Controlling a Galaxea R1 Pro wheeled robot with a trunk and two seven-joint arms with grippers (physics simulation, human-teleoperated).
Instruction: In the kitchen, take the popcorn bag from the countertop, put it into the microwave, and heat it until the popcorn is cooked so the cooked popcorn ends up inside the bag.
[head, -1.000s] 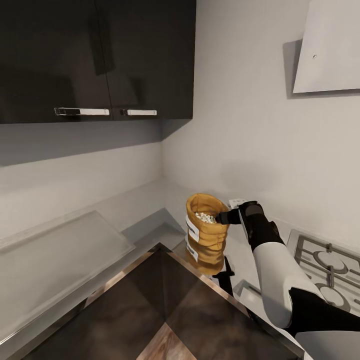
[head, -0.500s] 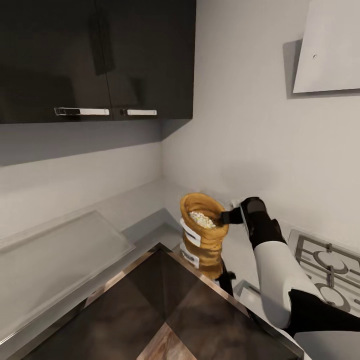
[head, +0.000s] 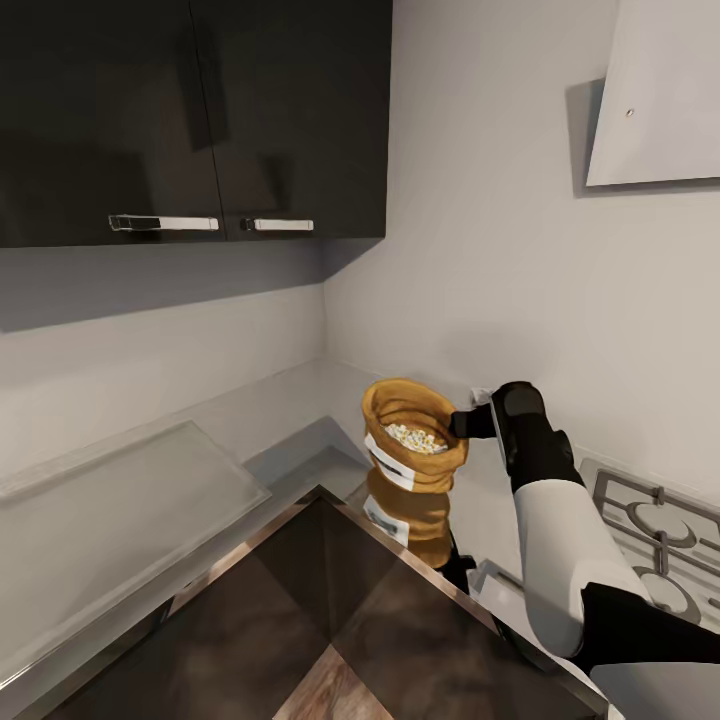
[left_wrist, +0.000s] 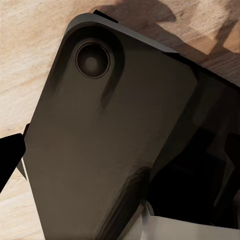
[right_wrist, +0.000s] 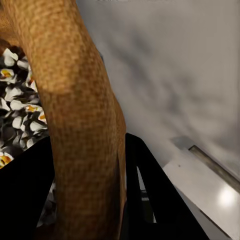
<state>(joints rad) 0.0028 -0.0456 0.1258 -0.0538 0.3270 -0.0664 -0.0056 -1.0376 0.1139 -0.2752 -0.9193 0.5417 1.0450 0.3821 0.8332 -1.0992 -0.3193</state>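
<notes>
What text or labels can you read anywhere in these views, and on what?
Popcorn bag, upper white label: dark print, too small and blurred to read.
Popcorn bag, lower white label: dark print, also unreadable.
Nothing else carries legible text; the right claw holding the bag's rim bears no marking I can make out.
</notes>
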